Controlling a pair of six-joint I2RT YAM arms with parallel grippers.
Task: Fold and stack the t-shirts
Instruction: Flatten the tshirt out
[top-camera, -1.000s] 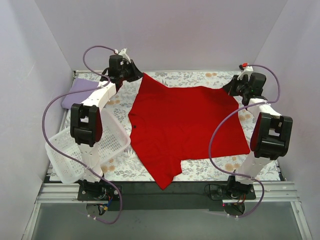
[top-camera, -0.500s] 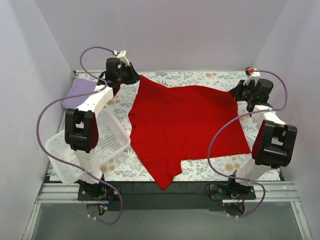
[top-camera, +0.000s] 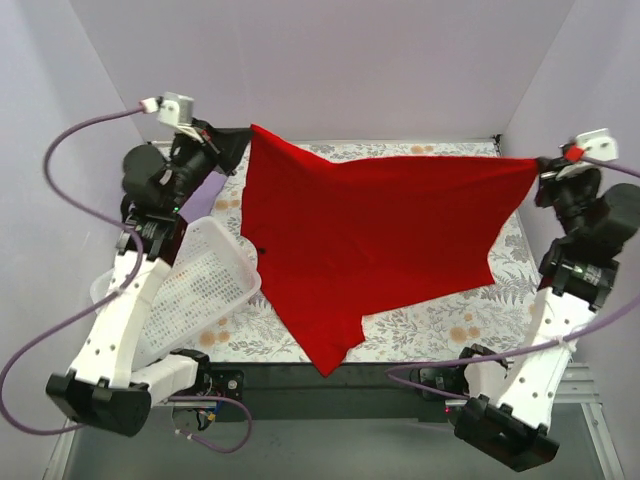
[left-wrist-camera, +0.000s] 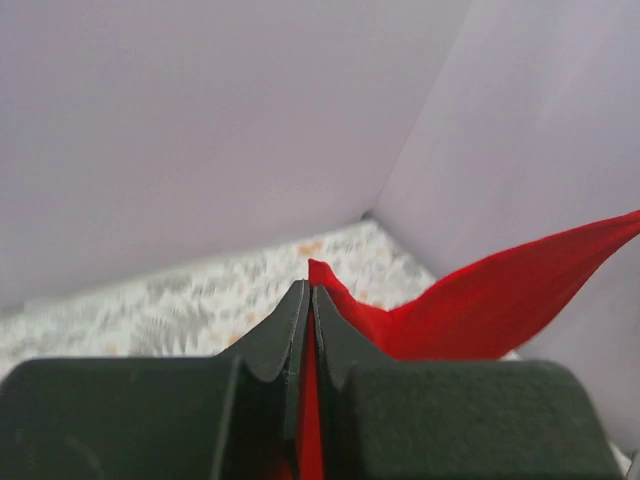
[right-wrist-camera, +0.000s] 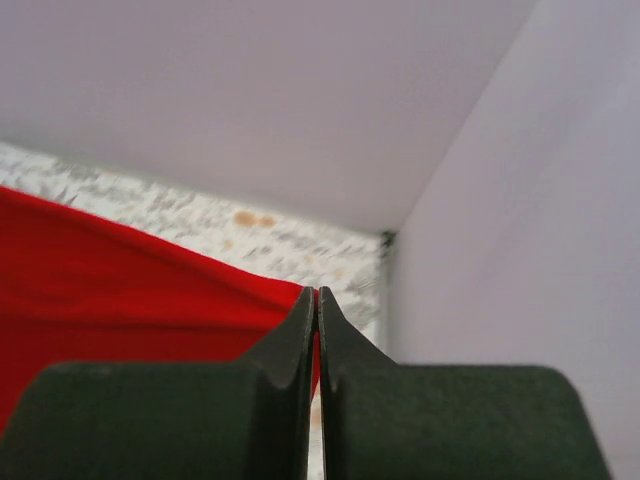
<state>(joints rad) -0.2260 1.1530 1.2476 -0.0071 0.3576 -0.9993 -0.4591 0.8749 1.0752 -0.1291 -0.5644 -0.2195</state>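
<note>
The red t-shirt (top-camera: 370, 250) is held up between both arms, stretched well to the right of the white basket (top-camera: 200, 290). The left gripper (top-camera: 235, 140) is seen above and beyond the basket's far end, its jaws clamped flat on one corner of the cloth. In the left wrist view red fabric is pinched in the slit between the fingers (left-wrist-camera: 285, 335). The right gripper (top-camera: 540, 163) is found far across from the basket, at the opposite corner, and is likewise closed tight on a thin edge of red. The edge between the two grips is drawn nearly taut, so the shirt's long axis is laid crosswise, left to right. From that line the body of the shirt slopes down toward the arm bases. Its lowest point is draped at the near edge of the table (top-camera: 440, 325), well right of the basket's near corner. Neither arm is judged nearer: each is given one end, so the coming move is likely to depend on both travelling together, with the stretched edge kept square. A pale purple garment (top-camera: 205, 190), possibly a folded shirt, is only partly seen beyond the basket
</note>
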